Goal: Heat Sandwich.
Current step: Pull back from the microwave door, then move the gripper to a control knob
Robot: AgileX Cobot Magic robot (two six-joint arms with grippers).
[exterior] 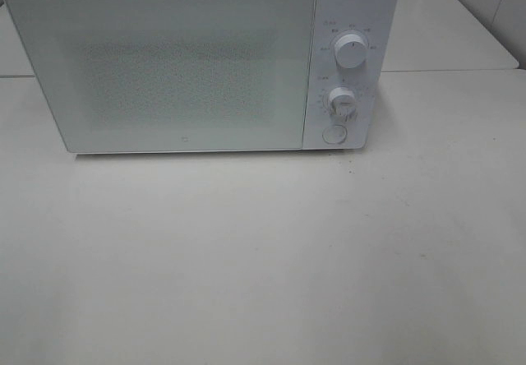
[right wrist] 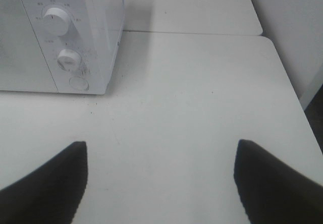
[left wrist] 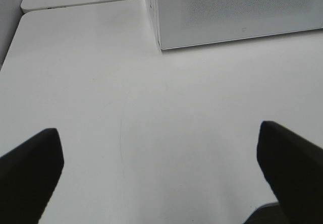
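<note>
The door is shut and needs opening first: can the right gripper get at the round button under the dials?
Probably yes: the right gripper is open and empty, and only bare table lies between it and the button.

Here's the microwave (exterior: 181, 69), sitting on the table (exterior: 263, 258) toward its far edge, door facing front. Its control panel (exterior: 367, 81) is at the right: upper knob (exterior: 352, 53) above lower knob (exterior: 343, 102), round button (exterior: 334, 134) just beneath. A second table (exterior: 452, 28) adjoins behind.
</note>
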